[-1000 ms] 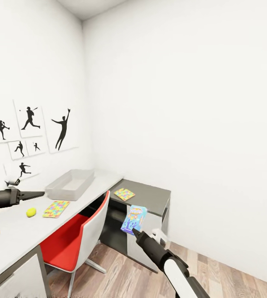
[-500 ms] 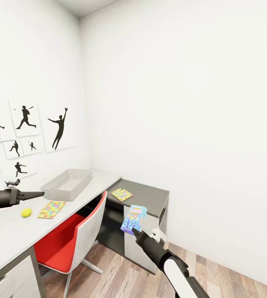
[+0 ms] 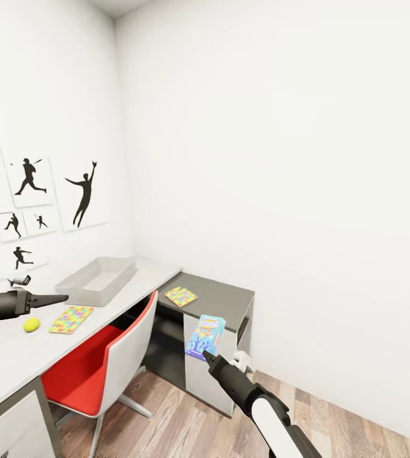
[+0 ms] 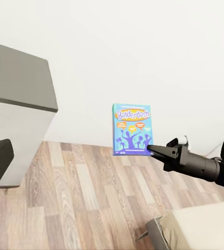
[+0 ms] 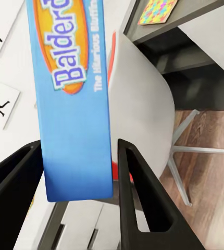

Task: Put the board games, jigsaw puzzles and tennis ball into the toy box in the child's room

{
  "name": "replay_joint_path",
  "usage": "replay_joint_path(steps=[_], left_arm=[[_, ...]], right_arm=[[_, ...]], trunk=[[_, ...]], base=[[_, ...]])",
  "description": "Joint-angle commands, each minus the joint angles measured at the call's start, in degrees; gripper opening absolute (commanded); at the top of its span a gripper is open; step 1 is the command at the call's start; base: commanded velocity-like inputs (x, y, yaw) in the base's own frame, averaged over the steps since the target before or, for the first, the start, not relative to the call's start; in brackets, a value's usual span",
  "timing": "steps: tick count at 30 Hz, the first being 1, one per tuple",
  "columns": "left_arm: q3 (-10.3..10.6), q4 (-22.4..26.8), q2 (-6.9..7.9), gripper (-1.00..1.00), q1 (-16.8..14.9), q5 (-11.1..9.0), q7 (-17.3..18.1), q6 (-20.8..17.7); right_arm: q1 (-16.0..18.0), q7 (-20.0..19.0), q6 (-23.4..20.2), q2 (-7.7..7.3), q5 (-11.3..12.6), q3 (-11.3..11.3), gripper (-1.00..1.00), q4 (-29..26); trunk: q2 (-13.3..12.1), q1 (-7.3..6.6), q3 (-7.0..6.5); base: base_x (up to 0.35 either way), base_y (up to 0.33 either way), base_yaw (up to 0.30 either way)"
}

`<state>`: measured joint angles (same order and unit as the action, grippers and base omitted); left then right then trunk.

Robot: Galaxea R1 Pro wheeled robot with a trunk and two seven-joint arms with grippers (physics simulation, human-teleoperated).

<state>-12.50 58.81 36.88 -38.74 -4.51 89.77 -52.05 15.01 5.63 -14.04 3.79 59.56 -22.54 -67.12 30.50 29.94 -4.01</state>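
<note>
Right claw [image 3: 206,355] pinching blue game box [image 3: 205,336] by its lower edge, well short of grey tray [image 3: 96,280]; could slip. Left claw [image 3: 61,297] near tray, grip state unclear.

board game [image 4: 132,129] titled "Balderdash"

the white table [image 3: 14,356] carries the toy box [image 3: 96,280], a jigsaw puzzle [image 3: 71,319] and the tennis ball [image 3: 31,324]; the grey side desk [image 3: 220,296] another puzzle [image 3: 180,296]

Cut off & hidden bits

Your board game [image 5: 73,99] runs off frame top; chair [image 3: 103,362] hides the table [image 3: 14,356] underside; left gripper [image 3: 58,298] jaws too small to read.
</note>
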Motion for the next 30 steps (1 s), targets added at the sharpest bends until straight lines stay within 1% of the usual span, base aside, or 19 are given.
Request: replay_joint_path(steps=[1,7,24,30], left_arm=[[0.02,-0.01,-0.01,1.0,-0.02,0.03,0.23,-0.6],[0.02,-0.01,-0.04,1.0,-0.02,0.03,0.23,-0.59],[0.02,-0.01,-0.04,1.0,-0.02,0.03,0.23,-0.59],[0.02,-0.01,-0.02,1.0,-0.02,0.03,0.23,-0.59]], right_arm=[[0.02,0.44,-0.11,-0.01,0.56,-0.04,-1.0,-0.1],[0.02,0.44,-0.11,-0.01,0.56,-0.04,-1.0,-0.05],[0.02,0.36,-0.11,-0.01,0.48,-0.04,-1.0,-0.03],[0.02,0.36,-0.12,-0.01,0.47,-0.04,-1.0,-0.06]], trunk=[[0.04,0.02,0.11],[0.04,0.02,0.49],[0.04,0.02,0.65],[0.04,0.02,0.65]], base=[[0.0,-0.061,0.041],[0.021,-0.022,0.153],[0.092,-0.001,0.272],[0.033,0.002,0.075]])
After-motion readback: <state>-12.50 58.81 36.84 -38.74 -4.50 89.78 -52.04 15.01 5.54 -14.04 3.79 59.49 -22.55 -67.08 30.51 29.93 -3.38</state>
